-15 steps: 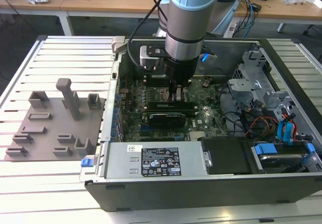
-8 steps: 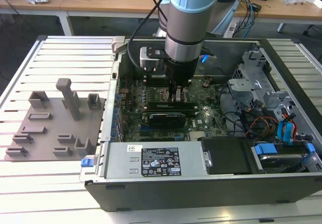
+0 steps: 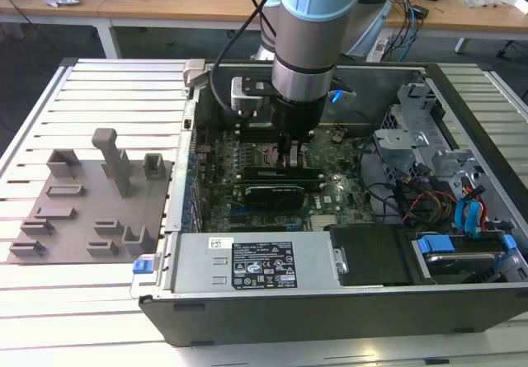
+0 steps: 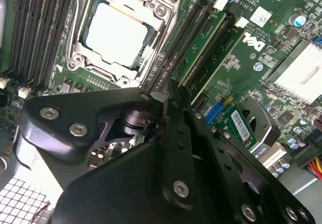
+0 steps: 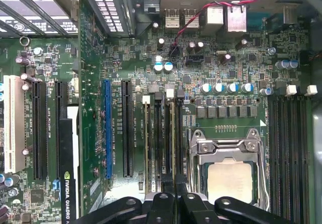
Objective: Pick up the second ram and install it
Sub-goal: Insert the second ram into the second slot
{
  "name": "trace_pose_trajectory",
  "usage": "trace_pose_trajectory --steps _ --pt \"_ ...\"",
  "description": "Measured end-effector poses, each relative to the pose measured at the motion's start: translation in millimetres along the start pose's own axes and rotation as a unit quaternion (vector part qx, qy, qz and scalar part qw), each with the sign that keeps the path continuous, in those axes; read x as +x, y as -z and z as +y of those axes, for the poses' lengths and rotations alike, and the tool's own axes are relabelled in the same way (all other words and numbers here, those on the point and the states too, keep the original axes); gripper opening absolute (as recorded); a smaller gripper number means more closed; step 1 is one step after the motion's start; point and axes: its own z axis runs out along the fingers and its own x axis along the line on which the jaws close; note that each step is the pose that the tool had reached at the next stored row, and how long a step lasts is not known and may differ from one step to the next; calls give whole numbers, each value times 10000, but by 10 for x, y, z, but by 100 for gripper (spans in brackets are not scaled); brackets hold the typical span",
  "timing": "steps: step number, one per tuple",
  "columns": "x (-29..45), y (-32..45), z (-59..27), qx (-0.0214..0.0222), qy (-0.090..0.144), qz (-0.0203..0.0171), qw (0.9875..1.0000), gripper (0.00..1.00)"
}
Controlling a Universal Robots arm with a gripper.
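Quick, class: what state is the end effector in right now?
End effector: closed, apparently on the top edge of the second ram.

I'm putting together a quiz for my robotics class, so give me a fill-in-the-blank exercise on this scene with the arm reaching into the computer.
1. The grey fixture plate lies to the exterior view's ____ of the open computer case.
2. The gripper hangs inside the case, over a motherboard coloured ____.
3. In the first wrist view, one long expansion slot among the black ones is coloured ____.

Missing words: left; green; blue.
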Motion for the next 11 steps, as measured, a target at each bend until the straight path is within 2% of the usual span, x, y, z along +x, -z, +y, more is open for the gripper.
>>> trace_pose_trajectory --steps 6,11 --pt "1 -9 0 -2 48 7 10000 12" --pt "3 -58 -1 -3 56 7 10000 12"
